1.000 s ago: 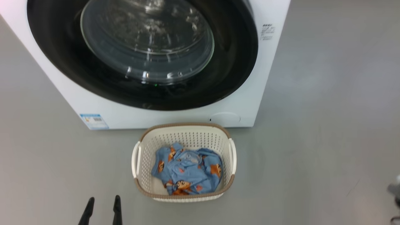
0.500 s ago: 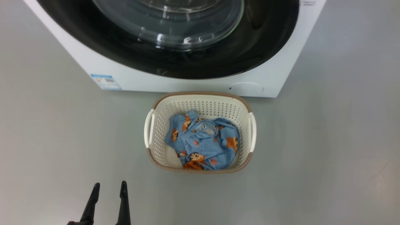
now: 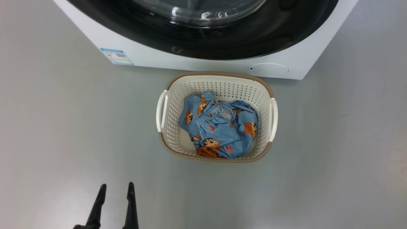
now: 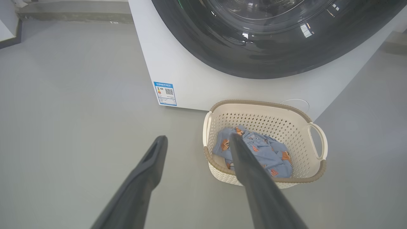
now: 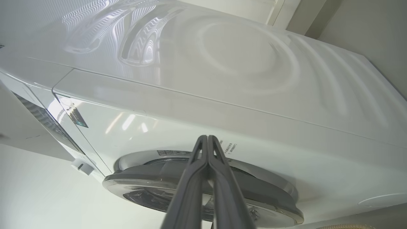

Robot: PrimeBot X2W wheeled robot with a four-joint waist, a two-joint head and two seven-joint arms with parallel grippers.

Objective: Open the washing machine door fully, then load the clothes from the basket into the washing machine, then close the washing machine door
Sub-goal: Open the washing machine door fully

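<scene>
The cream basket (image 3: pixel 219 75) stands on the floor right in front of the white washing machine (image 3: pixel 190 65). The clothes (image 3: pixel 219 127), light blue with orange cartoon prints, lie bundled inside it. The washing machine door (image 3: pixel 254 44), a glossy black ring around clear glass, stands ajar from the front. My left gripper (image 3: pixel 116 185) is open and empty, high above the floor to the left of the basket (image 4: pixel 260 103) and short of it. My right gripper (image 5: pixel 206 137) is shut on nothing, its tips close to the rim of the door (image 5: pixel 143 178).
Grey floor lies on all sides of the basket. A blue label (image 3: pixel 116 56) sits at the machine's lower left corner and a round service flap (image 3: pixel 269 69) at its lower right. A wall and a low ledge (image 4: pixel 63 12) run behind the machine's left side.
The head camera has tipped down, so machine and basket sit higher and further right in the picture. My left gripper stays open at the lower left. Basket and clothes have not moved.
</scene>
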